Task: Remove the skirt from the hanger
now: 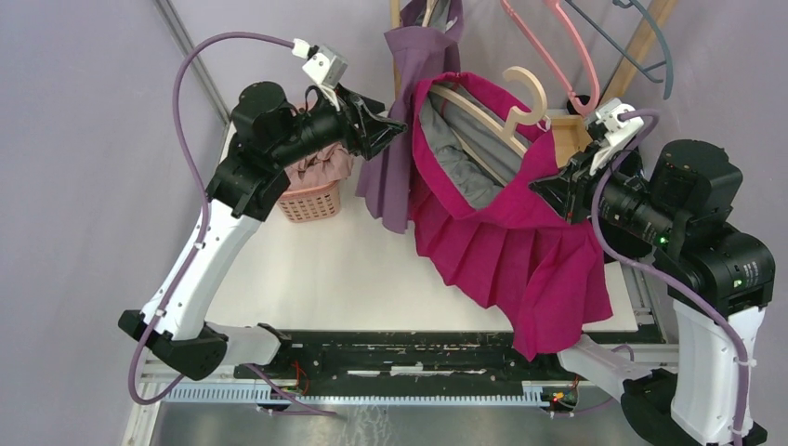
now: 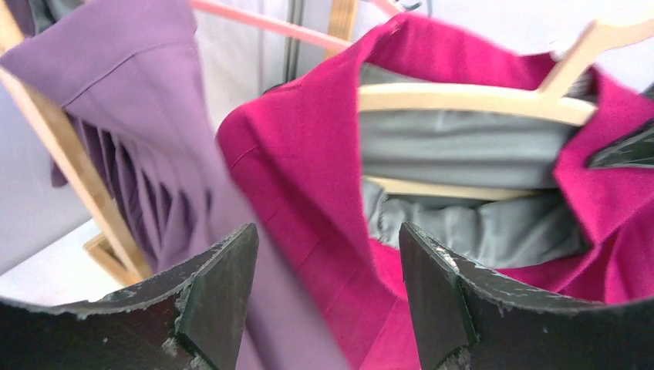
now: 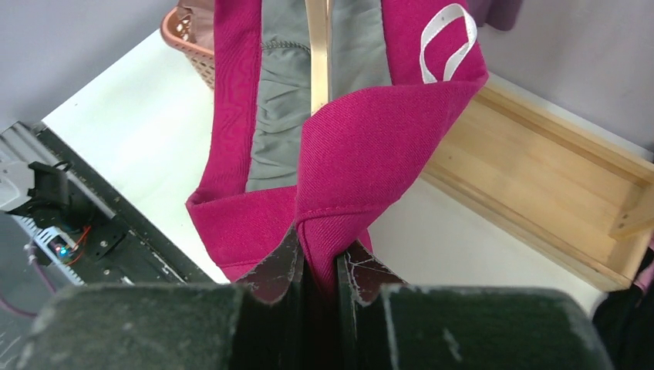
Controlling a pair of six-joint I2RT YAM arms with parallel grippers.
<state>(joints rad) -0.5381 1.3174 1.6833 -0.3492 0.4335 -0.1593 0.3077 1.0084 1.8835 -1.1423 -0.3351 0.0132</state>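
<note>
Left pincer (image 2: 328, 266): jaws wide, nothing in them, aimed at the left end of the skirt (image 1: 502, 242) waistband. A purple skirt (image 1: 395, 177) hangs just beside it and falls partly into the gap, so steer right before you close and take magenta cloth only. The skirt hangs mid-scene, its band stretched over the hanger (image 2: 463, 99) and its hem hanging in the air past the table's front edge at the near right. The cloth is a thick twill, pleated below, with a slippery-looking grey lining (image 2: 463, 142). The hanger is smooth pale wood with sloped arms. Right pincer (image 3: 318, 270): nearly closed, pinching a fold of the band's right end. My judgement: grip the left end, then slide one end down off its arm, and the wood should tip free. Pull slowly, since the lining may snag.
</note>
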